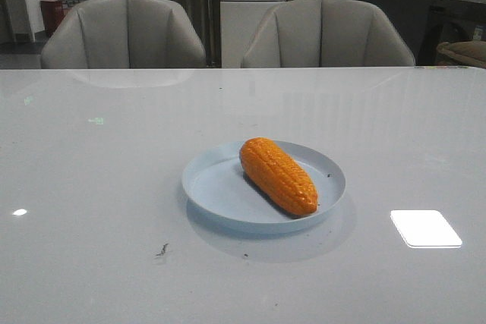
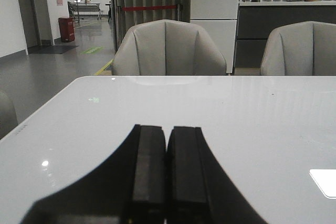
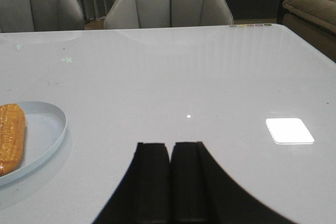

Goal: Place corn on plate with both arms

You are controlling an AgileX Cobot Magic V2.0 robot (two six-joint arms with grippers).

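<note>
Orange corn (image 1: pixel 278 175) lying slanted on the pale blue plate (image 1: pixel 213 187), plate on the white table (image 1: pixel 91 187), left gripper (image 2: pixel 167 140) pressed closed and empty, right gripper (image 3: pixel 170 153) closed and empty beside the plate

My right wrist view cuts the corn (image 3: pixel 11 137) and plate (image 3: pixel 50 129) off at nine o'clock. The corn hides the plate's floor beneath it. My arms are out of the front view.
</note>
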